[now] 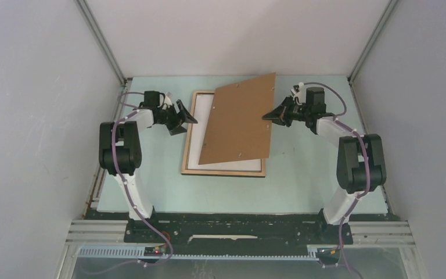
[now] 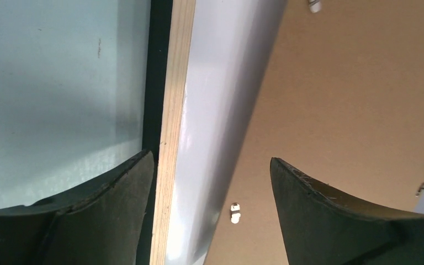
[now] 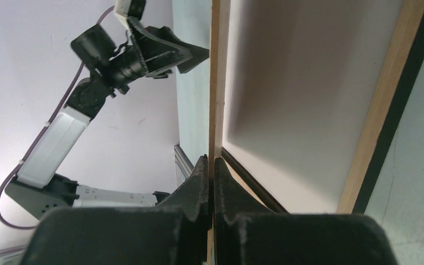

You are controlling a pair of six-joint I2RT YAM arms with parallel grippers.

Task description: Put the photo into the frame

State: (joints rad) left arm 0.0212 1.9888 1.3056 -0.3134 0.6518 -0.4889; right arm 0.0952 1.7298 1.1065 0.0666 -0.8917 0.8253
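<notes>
Fingers (image 3: 196, 187) of our right gripper (image 1: 269, 115) were pinched shut on the right edge of the brown backing board (image 1: 238, 119), which we saw edge-on between them in the right wrist view. Our left gripper (image 1: 187, 120) hung at the left rim of the frame (image 1: 223, 172), its jaws spread wide with nothing held between them. The frame lay flat on the table (image 1: 308, 180), midway between our two arms, its light wood back facing up. Inside the rim, along the near and left sides, a white surface (image 1: 194, 156) showed; we could not tell whether this was the photo lying face down. The board sat askew over the frame, covering most of its right and far parts, and its far right corner reached beyond the frame's far rim.
</notes>
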